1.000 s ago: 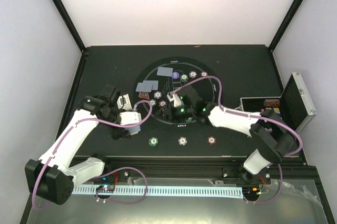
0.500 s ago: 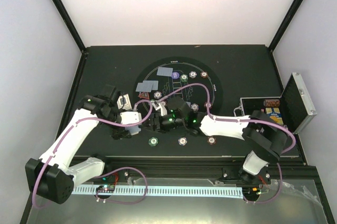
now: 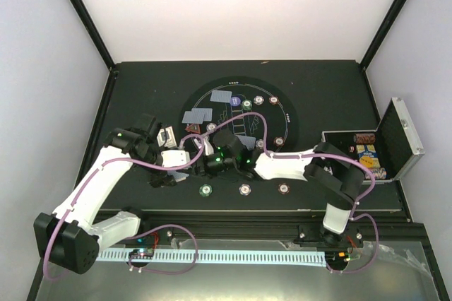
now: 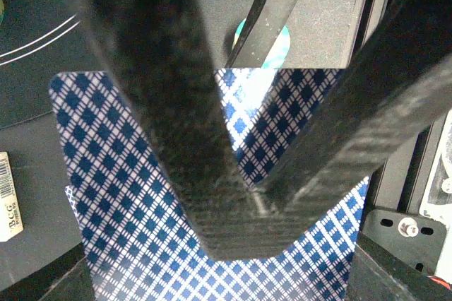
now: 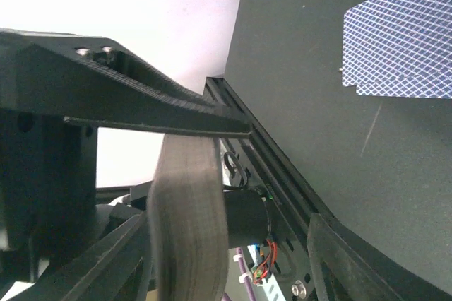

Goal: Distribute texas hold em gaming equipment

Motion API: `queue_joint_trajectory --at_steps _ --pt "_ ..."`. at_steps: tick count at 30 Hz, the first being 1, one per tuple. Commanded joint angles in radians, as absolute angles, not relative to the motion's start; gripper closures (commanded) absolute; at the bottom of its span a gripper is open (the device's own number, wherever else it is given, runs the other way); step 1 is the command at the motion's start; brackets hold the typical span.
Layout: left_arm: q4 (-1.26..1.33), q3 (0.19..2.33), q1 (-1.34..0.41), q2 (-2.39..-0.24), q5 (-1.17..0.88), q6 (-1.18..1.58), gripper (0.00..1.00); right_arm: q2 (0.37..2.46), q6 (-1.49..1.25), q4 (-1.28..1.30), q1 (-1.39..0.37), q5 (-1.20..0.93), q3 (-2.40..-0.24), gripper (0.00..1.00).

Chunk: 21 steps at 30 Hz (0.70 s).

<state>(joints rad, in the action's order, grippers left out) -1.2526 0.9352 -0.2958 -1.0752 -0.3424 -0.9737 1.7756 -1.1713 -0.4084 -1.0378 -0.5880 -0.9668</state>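
My left gripper is shut on a deck of blue-checked playing cards, held at the left of the round mat. My right gripper has reached across to it and is open. In the right wrist view the deck's edge shows as a blurred grey band between the fingers, close to the left finger. Dealt cards lie face down. Three chips, green, white and red, sit in a row at the near edge.
Several more chips lie on the mat's far half. A silver-edged black case stands open at the right with chips inside. The black rail runs along the near edge of the table.
My right arm has swung left from the middle of the mat to the left gripper's deck, its jaws widening early on. The left arm has stayed put.
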Motion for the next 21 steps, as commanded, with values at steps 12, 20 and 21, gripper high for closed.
queue_joint_trajectory --at_steps 12,20,21 --pt "-1.271 0.973 -0.292 -1.060 -0.341 -0.978 0.98 1.779 -1.142 -0.407 -0.985 -0.608 -0.905 0.56" --pt "-1.266 0.971 -0.292 -1.064 -0.346 -0.973 0.98 1.704 -1.105 -0.337 -0.977 -0.592 -0.889 0.70" --pt "-1.265 0.972 -0.291 -1.064 -0.346 -0.973 0.98 1.693 -1.104 -0.334 -0.976 -0.591 -0.888 0.72"
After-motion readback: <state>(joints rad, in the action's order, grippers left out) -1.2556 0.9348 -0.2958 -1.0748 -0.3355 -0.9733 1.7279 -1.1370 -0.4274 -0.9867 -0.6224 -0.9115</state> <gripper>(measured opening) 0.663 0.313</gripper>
